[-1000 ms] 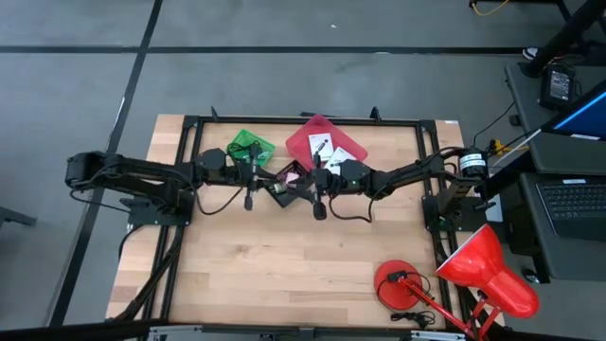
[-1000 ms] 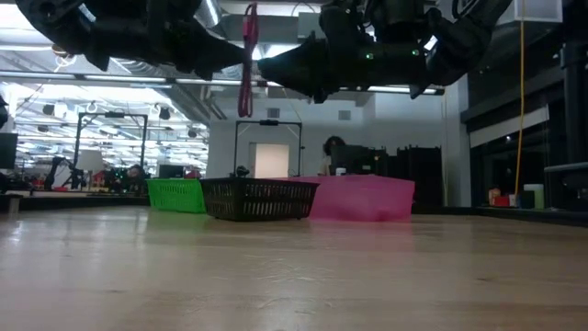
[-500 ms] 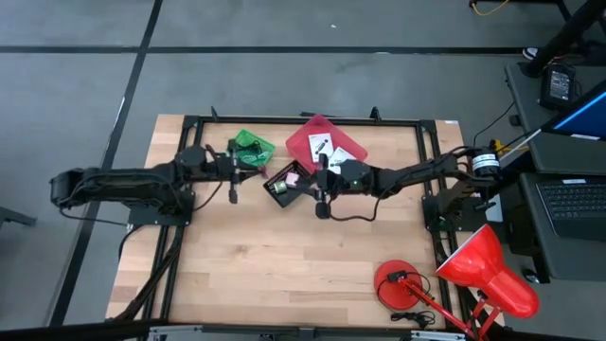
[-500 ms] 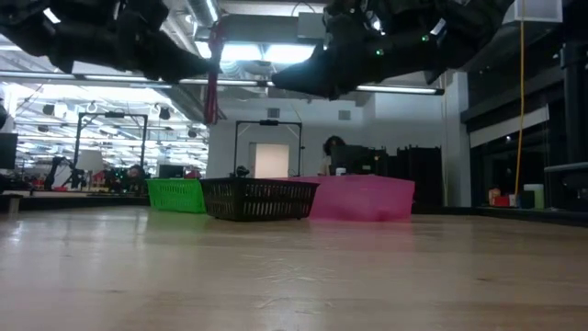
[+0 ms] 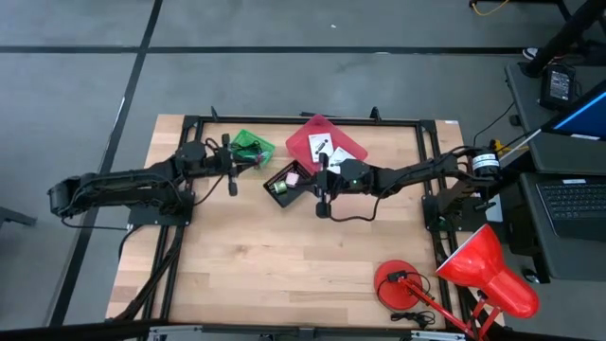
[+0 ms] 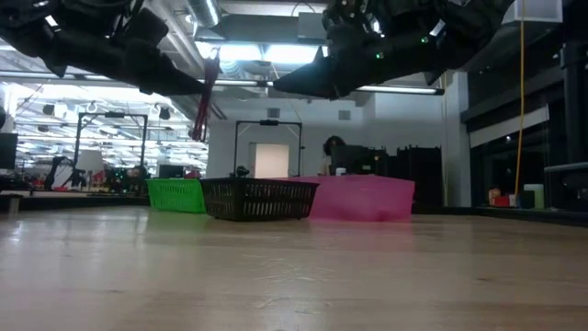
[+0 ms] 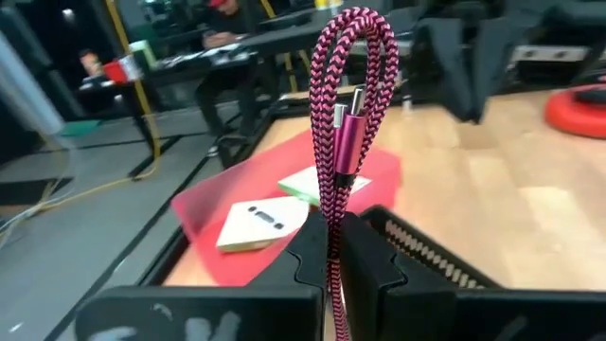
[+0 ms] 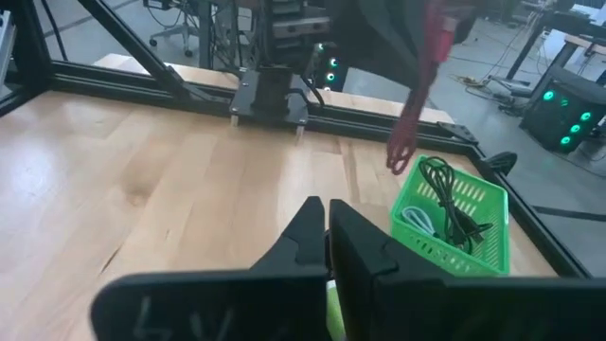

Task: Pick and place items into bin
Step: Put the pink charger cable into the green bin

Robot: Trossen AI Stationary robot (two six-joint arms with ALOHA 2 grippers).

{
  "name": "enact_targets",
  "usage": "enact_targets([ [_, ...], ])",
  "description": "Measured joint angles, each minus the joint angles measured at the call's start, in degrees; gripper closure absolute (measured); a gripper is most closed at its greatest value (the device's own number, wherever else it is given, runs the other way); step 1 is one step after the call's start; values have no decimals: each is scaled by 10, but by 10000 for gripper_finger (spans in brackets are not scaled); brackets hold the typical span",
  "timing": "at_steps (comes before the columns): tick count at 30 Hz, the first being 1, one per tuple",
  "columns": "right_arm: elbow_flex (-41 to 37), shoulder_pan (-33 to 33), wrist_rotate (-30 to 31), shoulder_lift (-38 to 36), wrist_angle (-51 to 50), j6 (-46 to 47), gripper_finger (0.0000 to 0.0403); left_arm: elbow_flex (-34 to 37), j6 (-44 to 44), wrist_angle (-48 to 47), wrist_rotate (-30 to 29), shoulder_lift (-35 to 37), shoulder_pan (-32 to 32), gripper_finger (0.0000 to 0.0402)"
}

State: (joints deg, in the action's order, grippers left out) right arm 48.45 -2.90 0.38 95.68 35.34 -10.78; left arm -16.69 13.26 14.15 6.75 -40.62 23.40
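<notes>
My left gripper (image 5: pixel 248 163) is shut on the maroon cord (image 7: pixel 352 104) and hovers at the near edge of the green bin (image 5: pixel 250 148). In the low view the cord (image 6: pixel 203 99) hangs high above the table. My right gripper (image 8: pixel 327 237) is shut with nothing showing between its fingers; it points toward the table's left, over the black bin (image 5: pixel 282 182). Two white cards (image 7: pixel 260 223) lie in the pink bin (image 5: pixel 325 142). The green bin (image 8: pixel 456 216) holds dark and white cables. My left gripper pinches the folded cord between its two fingers (image 7: pixel 365 270), several strands together. The looped end with the metal plug (image 7: pixel 347 128) reaches out past the fingertips. In the low view the cord hangs slanted below the gripper, clear of the table and the bins.
The green, black (image 6: pixel 259 198) and pink (image 6: pixel 361 198) bins stand in a row at the table's far middle. A red desk lamp (image 5: pixel 478 270) stands at the near right corner. The near half of the wooden table (image 5: pixel 284 275) is bare.
My left gripper has carried the cord from over the black bin toward the table's left and far side, to the green bin. The cord hung straight before and now hangs slanted. My right gripper has stayed near the black bin.
</notes>
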Motion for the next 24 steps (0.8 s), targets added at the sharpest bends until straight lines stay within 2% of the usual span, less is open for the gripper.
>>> enact_targets([
  [6, -10, -9, -16, 0, 16, -2, 402, 0, 8, -22, -35, 0, 12, 395],
  [14, -96, -41, -35, 0, 184, 40, 401, 0, 22, -51, -106, -2, 12, 395],
  [19, -104, -54, -35, 0, 192, 43, 401, -2, 56, -60, -158, -16, 12, 395],
  [24, -104, -61, -35, 0, 202, 43, 401, -47, 88, -101, -195, -60, 12, 395],
])
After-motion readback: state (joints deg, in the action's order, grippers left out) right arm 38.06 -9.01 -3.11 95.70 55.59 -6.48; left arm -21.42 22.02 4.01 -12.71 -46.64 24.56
